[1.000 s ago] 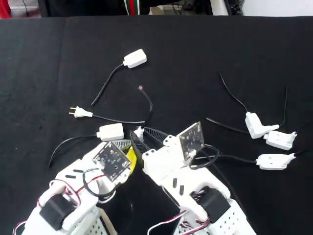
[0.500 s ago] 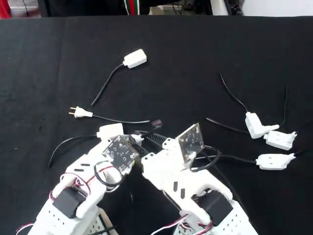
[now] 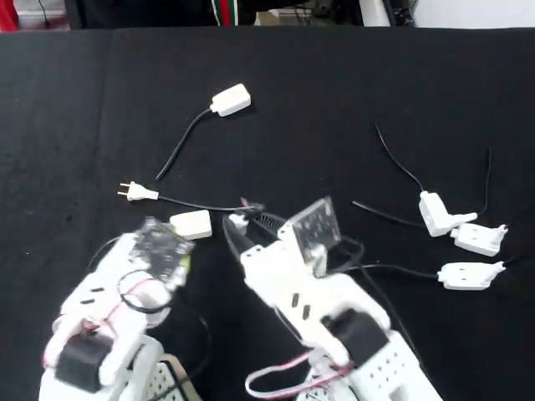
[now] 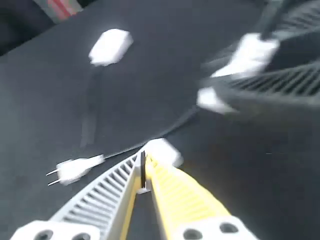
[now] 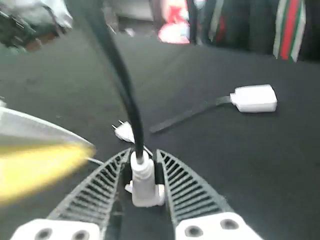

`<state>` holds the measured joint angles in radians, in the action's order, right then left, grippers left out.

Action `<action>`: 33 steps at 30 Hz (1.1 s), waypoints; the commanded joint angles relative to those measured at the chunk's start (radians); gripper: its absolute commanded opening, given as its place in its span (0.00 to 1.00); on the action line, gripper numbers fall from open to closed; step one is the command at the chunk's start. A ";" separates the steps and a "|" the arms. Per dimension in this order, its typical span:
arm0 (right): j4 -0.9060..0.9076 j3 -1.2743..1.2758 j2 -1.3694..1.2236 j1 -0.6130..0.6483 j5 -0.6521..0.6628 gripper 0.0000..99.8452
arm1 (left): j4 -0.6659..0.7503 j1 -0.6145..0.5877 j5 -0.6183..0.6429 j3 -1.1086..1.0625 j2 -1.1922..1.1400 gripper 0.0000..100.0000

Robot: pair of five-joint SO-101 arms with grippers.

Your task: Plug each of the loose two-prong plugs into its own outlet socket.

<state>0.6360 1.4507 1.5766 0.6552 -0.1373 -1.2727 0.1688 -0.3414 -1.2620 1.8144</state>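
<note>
Left gripper [image 4: 143, 157], closed empty, is being swung toward 9 o'clock; plug [image 5: 144, 187], pinched by right gripper [image 5: 143, 154], is being left unmated.

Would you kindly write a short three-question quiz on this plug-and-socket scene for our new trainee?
1. True or false: the right tool is shut on a white plug.
2. Fill in: the left tool is ___ (open or shut).
3. In the high view, the loose two-prong plug is: A) clamped in the left tool; B) lying on the table, held by no tool; C) seated in a socket.
Key: 1 true; 2 shut; 3 B.
</note>
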 commanded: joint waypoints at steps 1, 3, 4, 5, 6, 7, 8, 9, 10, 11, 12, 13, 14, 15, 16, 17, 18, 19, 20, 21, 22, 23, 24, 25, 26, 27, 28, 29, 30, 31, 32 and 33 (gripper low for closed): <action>-0.140 -0.097 -0.236 -0.025 0.002 0.01 | -0.068 -0.303 -0.083 0.059 0.005 0.03; -0.212 -0.125 -0.371 -0.025 -0.028 0.01 | -0.063 -0.435 -0.086 -0.005 0.005 0.03; -0.244 -0.139 -0.430 -0.025 -0.074 0.01 | -0.040 -0.492 -0.087 -0.042 0.005 0.03; -0.273 -0.153 -0.489 -0.025 -0.126 0.01 | -0.009 -0.536 -0.087 -0.087 0.005 0.03; -0.293 -0.173 -0.545 -0.025 -0.166 0.01 | 0.031 -0.572 -0.086 -0.134 0.005 0.03; -0.305 -0.197 -0.601 -0.021 -0.201 0.01 | 0.075 -0.596 -0.084 -0.186 0.005 0.03; -0.311 -0.222 -0.656 -0.020 -0.227 0.01 | 0.120 -0.613 -0.083 -0.234 0.005 0.03; -0.313 -0.248 -0.708 -0.020 -0.256 0.01 | 0.163 -0.627 -0.083 -0.283 0.005 0.03; -0.316 -0.274 -0.763 -0.020 -0.287 0.01 | 0.193 -0.638 -0.083 -0.321 0.005 0.03; -0.316 -0.302 -0.817 -0.020 -0.318 0.01 | 0.222 -0.653 -0.083 -0.352 0.005 0.03; -0.316 -0.329 -0.874 -0.020 -0.354 0.01 | 0.239 -0.674 -0.083 -0.364 0.005 0.03; -0.322 -0.355 -0.932 -0.018 -0.387 0.01 | 0.245 -0.696 -0.083 -0.367 0.005 0.03; -0.342 -0.375 -0.987 -0.018 -0.410 0.01 | 0.245 -0.707 -0.083 -0.372 0.005 0.03; -0.367 -0.390 -1.043 -0.018 -0.423 0.01 | 0.245 -0.713 -0.083 -0.377 0.005 0.03; -0.396 -0.400 -1.096 -0.017 -0.423 0.01 | 0.245 -0.716 -0.084 -0.378 0.005 0.03; -0.422 -0.406 -1.141 -0.009 -0.423 0.01 | 0.245 -0.717 -0.086 -0.381 0.005 0.03; -0.446 -0.412 -1.185 0.002 -0.423 0.01 | 0.245 -0.716 -0.086 -0.390 0.005 0.03; -0.459 -0.421 -1.219 0.014 -0.423 0.01 | 0.247 -0.716 -0.087 -0.394 0.005 0.03; -0.465 -0.430 -1.245 0.025 -0.423 0.01 | 0.247 -0.716 -0.087 -0.394 0.005 0.03; -0.463 -0.443 -1.264 0.035 -0.423 0.01 | 0.247 -0.716 -0.087 -0.395 0.005 0.03; -0.463 -0.450 -1.276 0.038 -0.423 0.01 | 0.247 -0.714 -0.087 -0.397 0.005 0.03; -0.463 -0.453 -1.279 0.040 -0.423 0.01 | 0.247 -0.714 -0.087 -0.397 0.005 0.03; -0.463 -0.453 -1.279 0.040 -0.423 0.01 | 0.247 -0.714 -0.087 -0.398 0.005 0.03; -0.463 -0.453 -1.279 0.040 -0.423 0.01 | 0.247 -0.714 -0.087 -0.398 0.005 0.03; -0.463 -0.453 -1.279 0.040 -0.423 0.01 | 0.247 -0.714 -0.087 -0.398 0.005 0.03; -0.463 -0.455 -1.280 0.040 -0.423 0.01 | 0.247 -0.714 -0.087 -0.398 0.005 0.03; -0.466 -0.455 -1.283 0.040 -0.423 0.01 | 0.247 -0.714 -0.087 -0.398 0.005 0.03; -0.470 -0.456 -1.285 0.037 -0.423 0.01 | 0.247 -0.714 -0.087 -0.398 0.005 0.03; -0.470 -0.458 -1.285 0.035 -0.423 0.01 | 0.247 -0.714 -0.087 -0.398 0.005 0.03; -0.471 -0.460 -1.285 0.035 -0.423 0.01 | 0.247 -0.714 -0.087 -0.398 0.005 0.03; -0.471 -0.460 -1.285 0.034 -0.423 0.01 | 0.247 -0.714 -0.087 -0.398 0.005 0.03; -0.474 -0.460 -1.285 0.034 -0.423 0.01 | 0.247 -0.714 -0.087 -0.398 0.005 0.03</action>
<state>0.1880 1.0457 0.2877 0.6828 -0.5485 -1.0457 -0.5370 -0.4227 -1.6655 1.8159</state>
